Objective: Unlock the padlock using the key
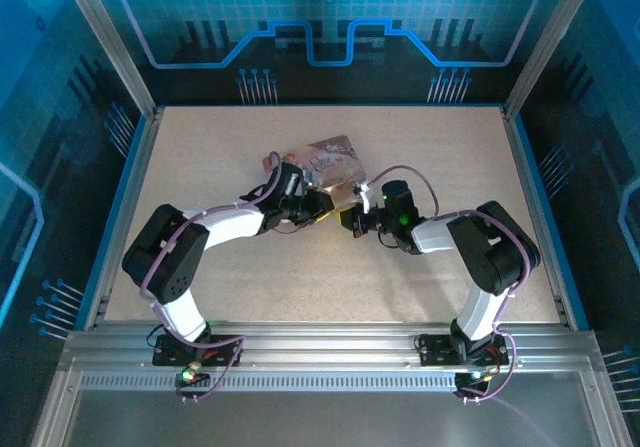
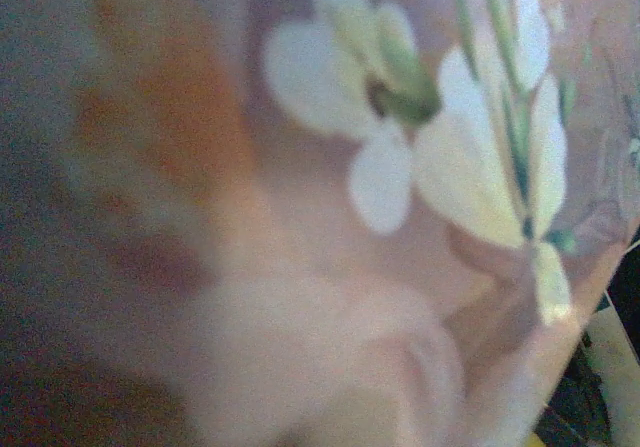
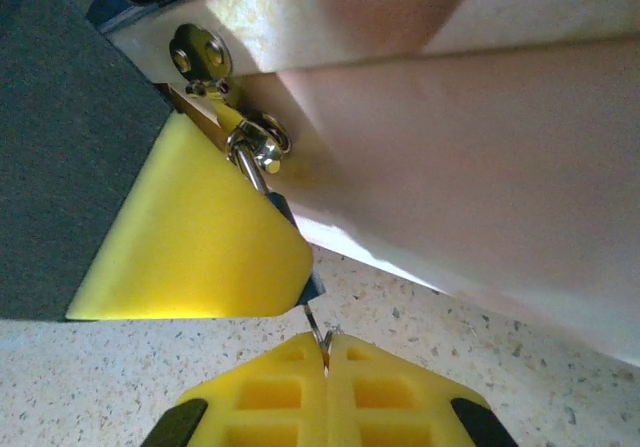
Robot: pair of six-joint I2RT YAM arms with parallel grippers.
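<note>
The right fingers (image 3: 270, 392) are pressing closed on the key (image 3: 321, 332), a thin metal sliver. Its upper end is meeting the bluish lower corner of the padlock (image 3: 255, 150). The padlock is hanging by its shackle on the clasp of the pink tin (image 3: 480, 137), just above the counter (image 3: 100, 377). One yellow pad of the left fingers (image 3: 190, 237) is covering its body; whether they are gripping it, I cannot tell.
</note>
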